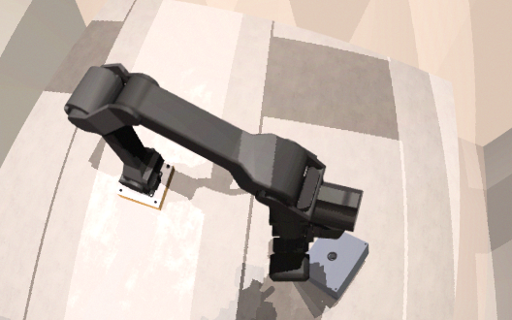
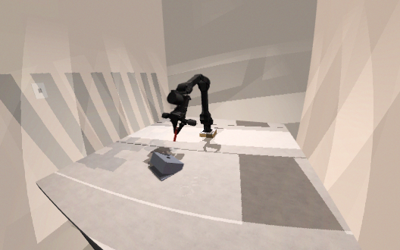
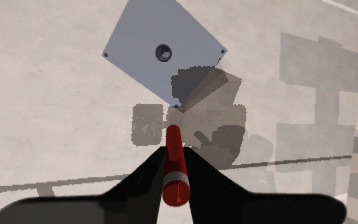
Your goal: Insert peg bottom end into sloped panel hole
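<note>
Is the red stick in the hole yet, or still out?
Out. The hand is shut on the red peg above the table, and the hole in the grey panel shows empty.

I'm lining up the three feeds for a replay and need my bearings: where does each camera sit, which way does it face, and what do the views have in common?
Top: overhead, facing down at the table; shows the whole arm, its base, and the sloped panel with its hole.
Exterior: out past the table's far end, facing back at the robot; shows the full arm with the red peg hanging from the gripper.
Wrist: on the gripper, looking along the peg; shows both black fingers clamped on it.
Shared: all three show the panel; exterior and wrist share the peg.
</note>
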{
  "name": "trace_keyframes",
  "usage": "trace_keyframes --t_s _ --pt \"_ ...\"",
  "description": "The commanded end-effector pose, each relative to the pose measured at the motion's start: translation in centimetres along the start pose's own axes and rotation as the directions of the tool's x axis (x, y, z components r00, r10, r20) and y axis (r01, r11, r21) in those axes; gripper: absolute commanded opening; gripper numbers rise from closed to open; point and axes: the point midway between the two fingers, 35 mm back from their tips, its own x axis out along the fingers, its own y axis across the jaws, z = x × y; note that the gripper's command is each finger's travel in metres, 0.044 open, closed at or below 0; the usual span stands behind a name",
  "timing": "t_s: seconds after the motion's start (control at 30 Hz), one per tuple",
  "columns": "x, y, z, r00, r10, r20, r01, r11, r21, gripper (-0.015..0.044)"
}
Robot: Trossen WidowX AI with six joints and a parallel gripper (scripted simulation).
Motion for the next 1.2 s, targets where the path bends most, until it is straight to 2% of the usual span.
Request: trace_keyframes --t_s 0.0,0.73,1.17 --pt "-0.3 0.2 0.9 0.999 -0.017 0.031 0.018 0.999 -0.030 0.0000" --pt "-1.3 2.1 4.4 0.986 -0.062 0.156 0.084 0.987 -0.135 0.0000" --pt "0.8 2.1 5.3 0.983 -0.066 0.170 0.091 0.985 -0.144 0.0000"
